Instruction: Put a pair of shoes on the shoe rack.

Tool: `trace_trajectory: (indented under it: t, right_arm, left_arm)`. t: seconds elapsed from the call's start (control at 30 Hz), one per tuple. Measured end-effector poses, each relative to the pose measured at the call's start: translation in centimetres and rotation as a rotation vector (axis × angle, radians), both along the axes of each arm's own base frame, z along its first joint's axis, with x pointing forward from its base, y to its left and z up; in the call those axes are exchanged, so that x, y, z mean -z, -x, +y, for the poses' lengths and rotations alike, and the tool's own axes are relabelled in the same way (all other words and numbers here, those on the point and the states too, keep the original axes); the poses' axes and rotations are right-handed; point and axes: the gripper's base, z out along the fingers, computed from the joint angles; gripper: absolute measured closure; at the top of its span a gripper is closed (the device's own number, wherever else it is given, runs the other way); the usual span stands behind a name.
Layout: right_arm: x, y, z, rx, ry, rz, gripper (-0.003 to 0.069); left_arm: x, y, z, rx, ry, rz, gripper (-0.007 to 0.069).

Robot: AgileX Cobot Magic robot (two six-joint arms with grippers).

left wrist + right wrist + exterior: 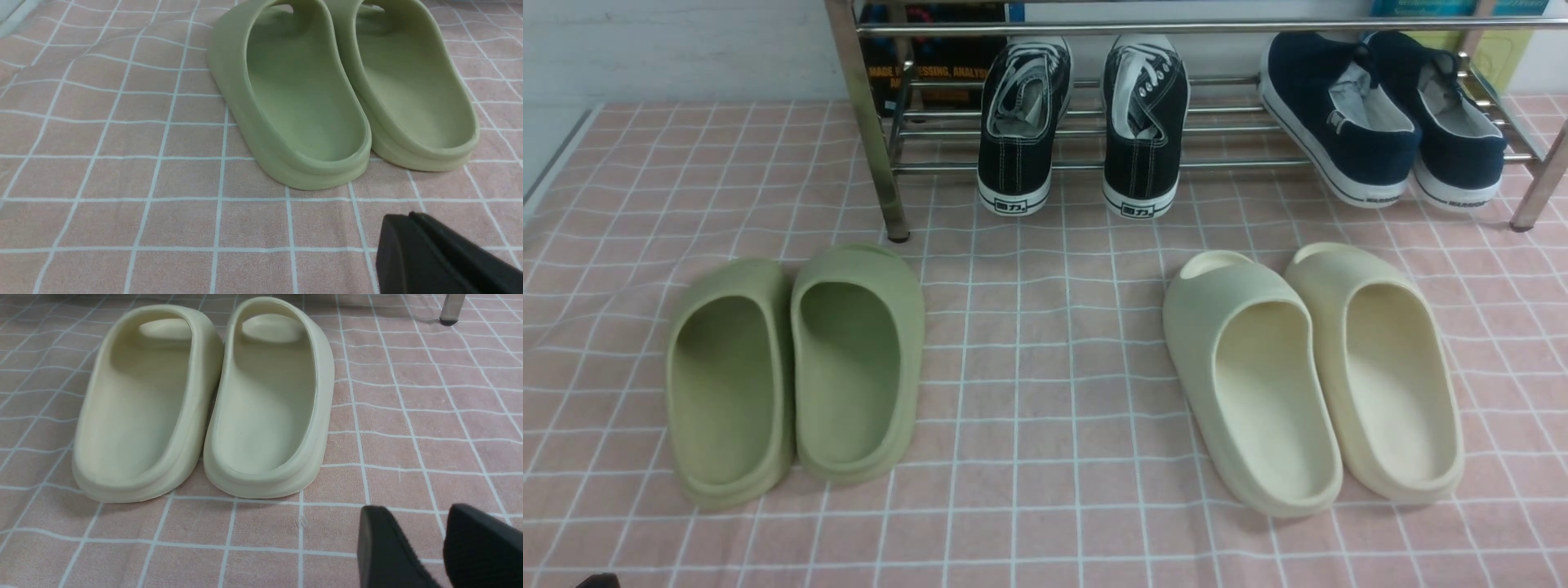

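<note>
The two black canvas sneakers (1082, 122) are sitting side by side on the chrome shoe rack (1225, 135) at the frame's top centre, well apart from both grippers. The left gripper (412, 222) is resting closed and empty near the green slides (339, 90); the right gripper (412, 518) is hanging open, empty, near the cream slides (204, 404).

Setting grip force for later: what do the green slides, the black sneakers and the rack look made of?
Green slides: likely moulded foam, matte, seamless one-piece body.
Black sneakers: canvas uppers with white stitching; soles look like white rubber.
Rack: metal, apparently chromed; shiny, reflective bars and posts.
</note>
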Motion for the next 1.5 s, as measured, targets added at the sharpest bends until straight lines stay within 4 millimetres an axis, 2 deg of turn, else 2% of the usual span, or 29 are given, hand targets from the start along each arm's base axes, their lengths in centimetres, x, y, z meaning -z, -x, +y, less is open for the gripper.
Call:
trace_trajectory:
  t: [1.5]
  right_arm:
    - [0.00,0.00,0.00,0.000,0.000,0.000,0.0419]
  left_arm:
    - [0.00,0.02,-0.24,0.027,0.024,0.003,0.0577]
